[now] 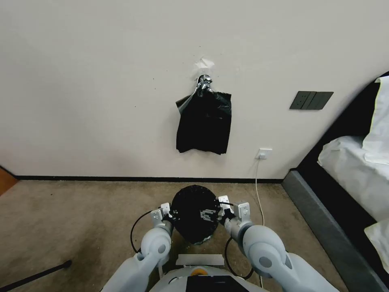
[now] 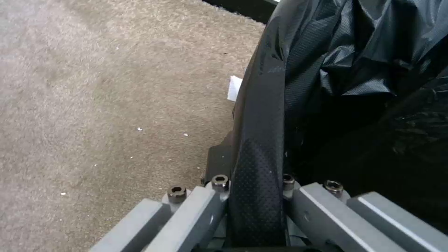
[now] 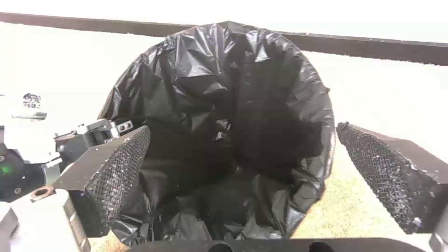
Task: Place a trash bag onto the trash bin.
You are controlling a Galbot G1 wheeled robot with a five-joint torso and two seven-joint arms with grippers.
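The trash bag [image 1: 193,215] is spread open over the round top of the trash bin, which stands on the carpet just ahead of me and is almost wholly covered by the black plastic. In the right wrist view the trash bag [image 3: 243,105] lines the inside and folds over the rim. My left gripper [image 1: 168,213] is at the rim's left side; in the left wrist view the left gripper [image 2: 256,171] is shut on the bag-covered rim [image 2: 259,133]. My right gripper [image 1: 222,208] hangs at the rim's right side. There the right gripper [image 3: 243,168] is open, its pads [image 3: 119,164] wide apart.
A flat black bag bundle [image 1: 204,121] hangs on the wall from a silvery taped top. A bed [image 1: 356,170] with a dark frame runs along the right. A white cable drops from a socket [image 1: 263,153]. A black pole [image 1: 36,276] lies at the lower left.
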